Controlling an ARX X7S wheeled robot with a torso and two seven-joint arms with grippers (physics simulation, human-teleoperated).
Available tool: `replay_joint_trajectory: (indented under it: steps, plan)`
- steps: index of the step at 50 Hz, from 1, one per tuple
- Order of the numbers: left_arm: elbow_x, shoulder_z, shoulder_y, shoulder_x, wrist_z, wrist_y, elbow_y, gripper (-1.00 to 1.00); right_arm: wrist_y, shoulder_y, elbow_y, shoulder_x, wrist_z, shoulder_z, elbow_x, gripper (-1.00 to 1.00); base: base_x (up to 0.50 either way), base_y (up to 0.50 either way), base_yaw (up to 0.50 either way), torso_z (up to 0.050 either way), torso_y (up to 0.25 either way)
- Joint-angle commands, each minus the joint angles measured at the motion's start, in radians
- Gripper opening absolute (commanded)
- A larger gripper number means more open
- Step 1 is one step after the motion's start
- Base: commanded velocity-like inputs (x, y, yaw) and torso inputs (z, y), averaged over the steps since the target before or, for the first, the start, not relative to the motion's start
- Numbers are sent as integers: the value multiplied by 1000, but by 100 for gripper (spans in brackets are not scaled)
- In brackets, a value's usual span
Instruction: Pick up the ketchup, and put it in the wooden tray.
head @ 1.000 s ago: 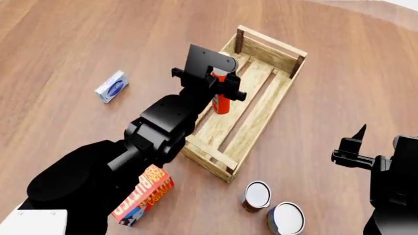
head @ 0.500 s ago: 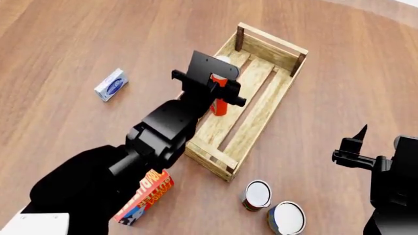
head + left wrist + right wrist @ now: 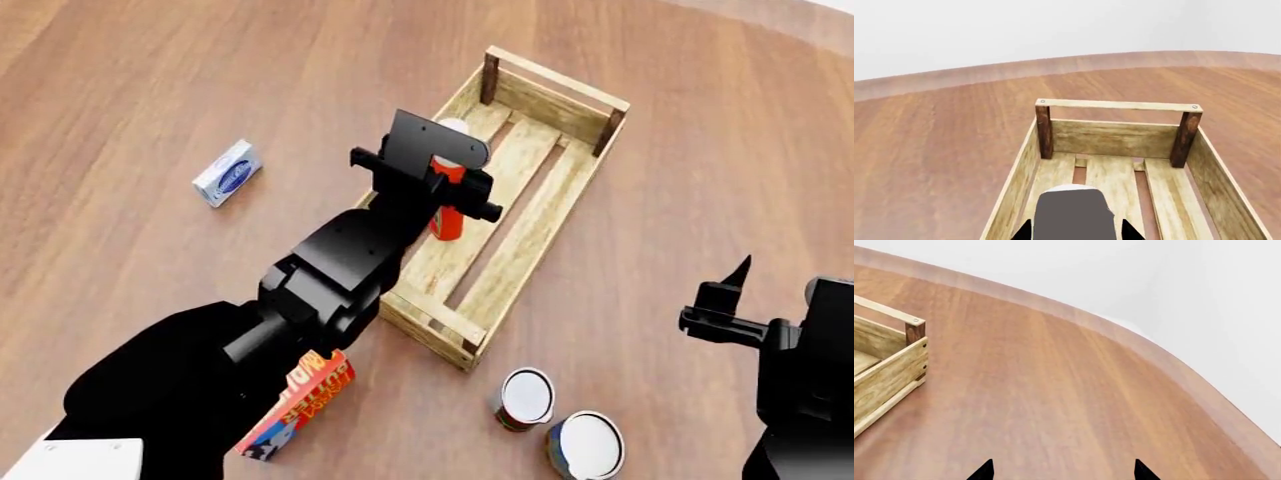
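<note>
Orange-red plastic, the slim ketchup squeeze bottle (image 3: 449, 210) with its white cap stands near upper centre of the head view, long axis roughly upright. The black left hand (image 3: 441, 180) is closed around its upper part. The bottle hangs over the near-left part of the pale wooden tray (image 3: 577, 200), a slatted rectangular crate with dark corner posts running diagonally toward the upper right; whether its base touches the slats cannot be told. In the left wrist view the grey-white cap (image 3: 1074, 212) sits at bottom centre, with the crate's far end wall beyond. Judged from this, the coming move is straight down and release. The right hand (image 3: 727, 300) waits at the right edge, well apart, its fingers spread and empty. On the brown wooden tabletop (image 3: 160, 80) lie a small blue-white box (image 3: 227, 174), a red-orange carton (image 3: 296, 402) and two cans (image 3: 558, 420).
</note>
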Motion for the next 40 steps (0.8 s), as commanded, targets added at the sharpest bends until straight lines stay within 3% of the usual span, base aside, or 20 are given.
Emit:
replay_joint_trajectory:
  steps: [1, 30, 40]
  plan:
    - [-14, 1, 2, 0, 1, 0, 1, 100, 4, 0, -1, 1, 2, 0, 3, 100, 0, 0, 0, 0, 0]
    - [-23, 2, 3, 0, 9, -38, 0, 100, -16, -3, 4, 3, 1, -2, 6, 100, 0, 0, 0, 0, 0]
    - [-26, 3, 2, 0, 19, -57, 4, 100, -30, -5, 6, 4, 0, -3, 6, 100, 0, 0, 0, -25, 229]
